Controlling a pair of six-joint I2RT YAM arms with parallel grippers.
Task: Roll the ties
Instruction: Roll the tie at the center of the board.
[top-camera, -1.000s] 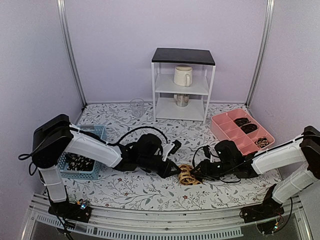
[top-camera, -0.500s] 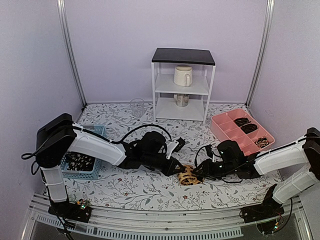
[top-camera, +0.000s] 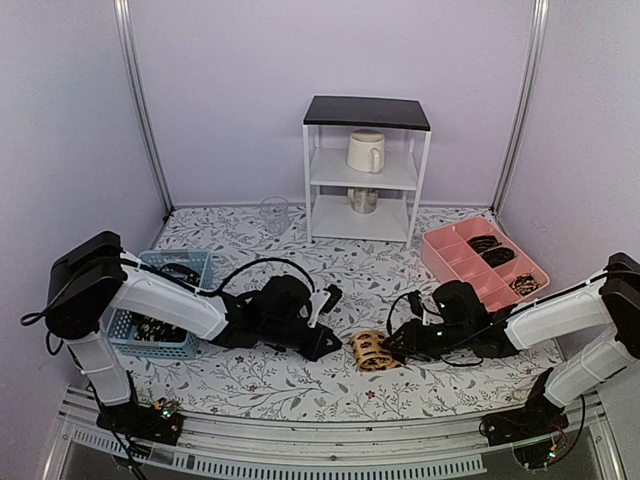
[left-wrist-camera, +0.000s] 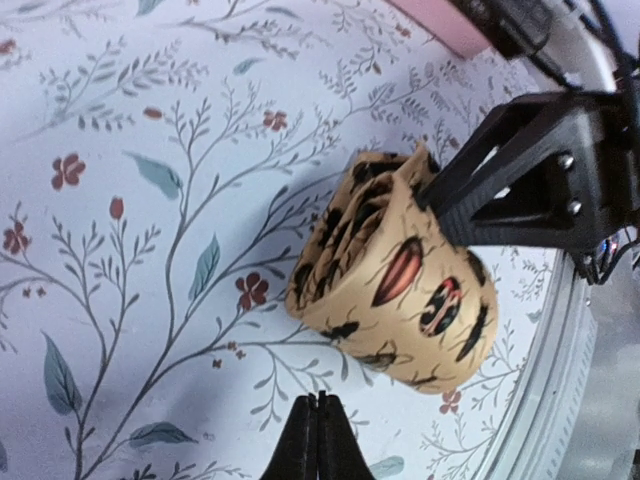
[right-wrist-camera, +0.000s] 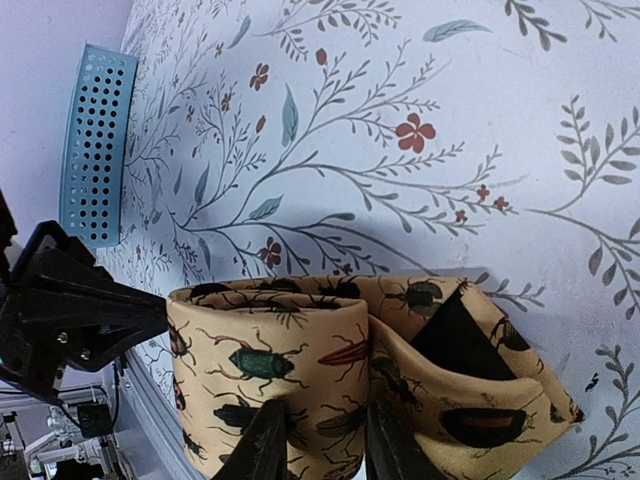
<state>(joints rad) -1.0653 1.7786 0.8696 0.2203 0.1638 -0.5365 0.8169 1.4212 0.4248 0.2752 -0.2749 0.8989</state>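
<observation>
**Though rolled, tie (left-wrist-camera: 395, 280) is touched**

Whereas the top view blurs detail, the left wrist shows the left gripper (left-wrist-camera: 317, 415) closed, empty, beside the tie roll on the worktop (left-wrist-camera: 130, 300); the right gripper (right-wrist-camera: 322, 440) rests part open against the roll.

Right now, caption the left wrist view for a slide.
Part-open right gripper touches the rolled tan tie; shut left gripper hovers beside it.

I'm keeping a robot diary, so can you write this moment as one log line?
tie: rolled, on table | right claw: part open, touching tie | left claw: shut, beside tie, not touching
</observation>
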